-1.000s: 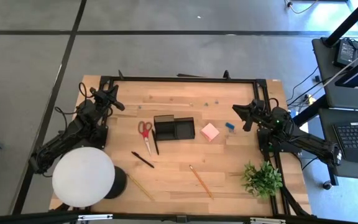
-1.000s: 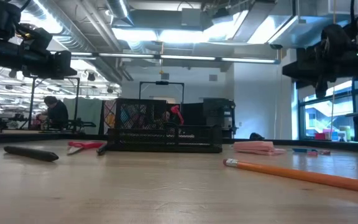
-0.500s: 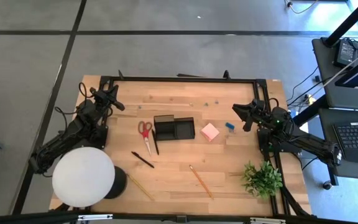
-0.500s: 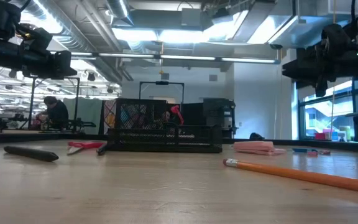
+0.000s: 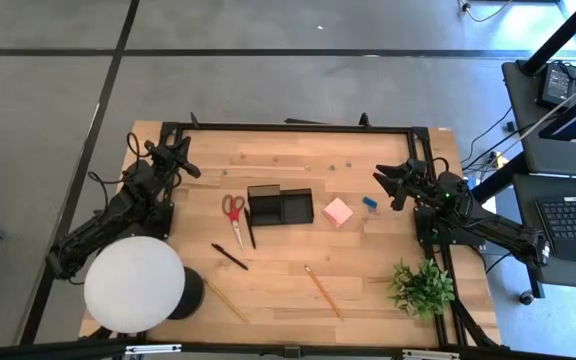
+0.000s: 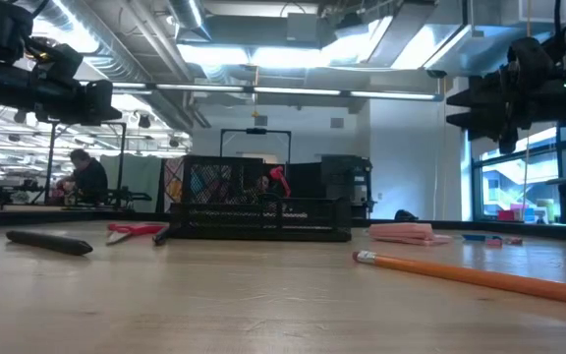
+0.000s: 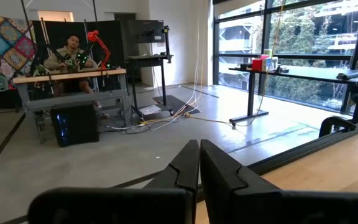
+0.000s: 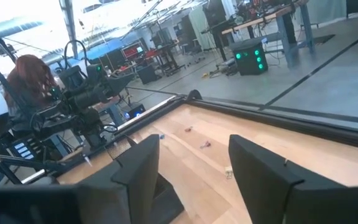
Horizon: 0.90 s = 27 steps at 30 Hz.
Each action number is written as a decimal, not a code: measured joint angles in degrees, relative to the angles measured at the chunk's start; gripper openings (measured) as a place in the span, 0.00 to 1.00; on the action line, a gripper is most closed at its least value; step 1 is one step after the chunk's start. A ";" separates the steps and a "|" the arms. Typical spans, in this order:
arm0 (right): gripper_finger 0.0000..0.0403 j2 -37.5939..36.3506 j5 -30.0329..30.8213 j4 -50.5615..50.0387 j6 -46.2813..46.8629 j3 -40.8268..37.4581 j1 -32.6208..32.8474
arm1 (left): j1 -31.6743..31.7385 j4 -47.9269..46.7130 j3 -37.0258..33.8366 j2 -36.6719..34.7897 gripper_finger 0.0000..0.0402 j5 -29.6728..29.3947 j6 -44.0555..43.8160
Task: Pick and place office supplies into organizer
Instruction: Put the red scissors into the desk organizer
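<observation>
The black organizer point(image 5: 280, 206) stands mid-table. Around it lie red-handled scissors point(image 5: 234, 215), a pink note block point(image 5: 338, 211), a small blue piece point(image 5: 370, 203), a black pen point(image 5: 230, 257), an orange pencil point(image 5: 321, 290) and a yellowish pencil point(image 5: 226, 300). My left gripper point(image 5: 185, 163) hovers shut over the table's far left part, its fingers point(image 7: 199, 158) together and holding nothing. My right gripper point(image 5: 384, 186) hovers open to the right of the blue piece, with an empty gap between its fingers point(image 8: 194, 155). Both are raised above the table in the low view.
A large white round lamp point(image 5: 135, 283) stands at the near left corner. A green plant point(image 5: 421, 287) sits at the near right. A black frame point(image 5: 298, 128) runs along the table's far edge. Bare wood lies between the organizer and the near edge.
My right gripper has opened: its fingers have spread apart while the arm has kept its place. The things on the table lie as before.
</observation>
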 joint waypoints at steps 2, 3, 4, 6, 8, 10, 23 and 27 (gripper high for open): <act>0.49 0.00 0.00 -0.09 0.25 0.00 0.00 | -0.01 0.01 0.01 0.02 0.02 0.00 -0.02; 0.49 0.00 0.00 -0.09 0.27 0.00 0.01 | 0.00 0.00 0.00 0.01 0.02 0.00 -0.07; 0.49 0.00 0.00 -0.07 0.31 0.00 -0.01 | -0.01 0.01 0.01 0.00 0.02 0.00 -0.07; 0.49 0.00 -0.02 -0.09 0.34 -0.01 0.01 | 0.00 0.00 0.00 0.01 0.03 0.00 0.02; 0.49 0.00 -0.02 -0.09 0.25 -0.01 0.00 | -0.01 0.00 0.00 0.01 0.03 0.00 0.02; 0.49 0.00 -0.02 -0.09 0.21 0.00 0.01 | -0.01 -0.01 0.01 0.00 0.03 0.00 0.02; 0.47 0.00 0.00 -0.57 0.22 0.00 0.01 | -0.01 -0.01 -0.01 0.02 0.03 0.00 0.04; 0.47 0.00 0.00 -0.55 0.37 0.00 0.00 | 0.00 0.00 0.01 0.01 0.02 0.00 0.02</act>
